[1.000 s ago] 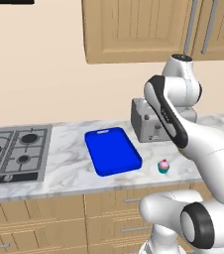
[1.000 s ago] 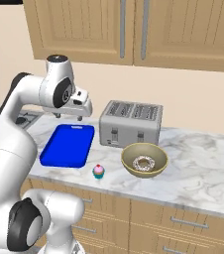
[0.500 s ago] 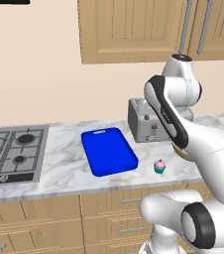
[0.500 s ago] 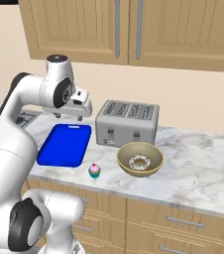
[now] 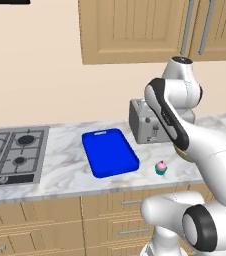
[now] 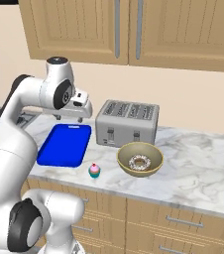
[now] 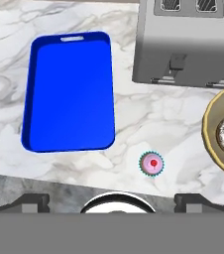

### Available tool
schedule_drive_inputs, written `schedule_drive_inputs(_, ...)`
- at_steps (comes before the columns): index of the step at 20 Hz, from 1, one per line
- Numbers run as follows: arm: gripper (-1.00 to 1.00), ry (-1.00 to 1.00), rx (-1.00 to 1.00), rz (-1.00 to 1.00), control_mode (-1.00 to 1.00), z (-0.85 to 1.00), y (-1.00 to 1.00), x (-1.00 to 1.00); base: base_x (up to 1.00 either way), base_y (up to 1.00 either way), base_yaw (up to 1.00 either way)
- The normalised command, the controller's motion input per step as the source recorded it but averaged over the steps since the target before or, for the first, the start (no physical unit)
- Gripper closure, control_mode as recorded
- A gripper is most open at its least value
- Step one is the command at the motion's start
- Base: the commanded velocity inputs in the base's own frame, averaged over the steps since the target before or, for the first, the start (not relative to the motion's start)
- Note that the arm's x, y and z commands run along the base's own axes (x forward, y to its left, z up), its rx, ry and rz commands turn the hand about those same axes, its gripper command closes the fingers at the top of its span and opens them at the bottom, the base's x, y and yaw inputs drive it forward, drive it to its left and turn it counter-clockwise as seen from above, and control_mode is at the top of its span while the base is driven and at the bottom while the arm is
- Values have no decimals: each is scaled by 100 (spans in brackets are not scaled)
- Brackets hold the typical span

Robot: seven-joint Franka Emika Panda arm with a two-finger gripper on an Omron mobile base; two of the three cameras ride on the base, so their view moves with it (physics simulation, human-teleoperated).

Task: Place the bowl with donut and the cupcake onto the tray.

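The whole scene has slid a little across both base views during the last second, so the base has driven along the counter; the things themselves have not moved on the marble. The arm keeps the same raised pose.

The gripper (image 6: 74, 117) hangs high above the counter, by the near right corner of the tray (image 6: 48, 156), and its jaws stand fully apart with nothing between them. In the hand view the two dark finger tips (image 7: 32, 201) sit wide at the bottom edge, well above the marble.

I take the four-slot toaster (image 6: 127, 123) as landmark. The blue tray lies flat to the left of the toaster, with its slot handle toward the wall, and nothing lies in it. The bowl (image 6: 140, 159) stands in front of the toaster, close to it but apart, and the donut (image 6: 140, 162) lies flat inside the bowl. The cupcake (image 6: 94, 171) stands upright in front of the toaster's left corner, between tray and bowl and nearer to the counter's front edge. A gas stovetop (image 5: 15, 155) lies beyond the tray, far from the toaster.

In my judgement the task is not yet begun: both things are off the tray. The drive seems to bring tray, cupcake and bowl into reach. The next move probably needs a descent to the cupcake or to the bowl's rim.
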Motion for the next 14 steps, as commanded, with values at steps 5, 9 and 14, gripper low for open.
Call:
schedule_drive_inputs(5,-100,0,-6,0,-100,-14,-21,-16,0,0,0)
schedule_drive_inputs(9,-100,0,-4,0,-100,-19,-39,-8,0,0,0)
schedule_drive_inputs(14,-100,0,-5,0,-100,-24,-34,-8,0,0,0)
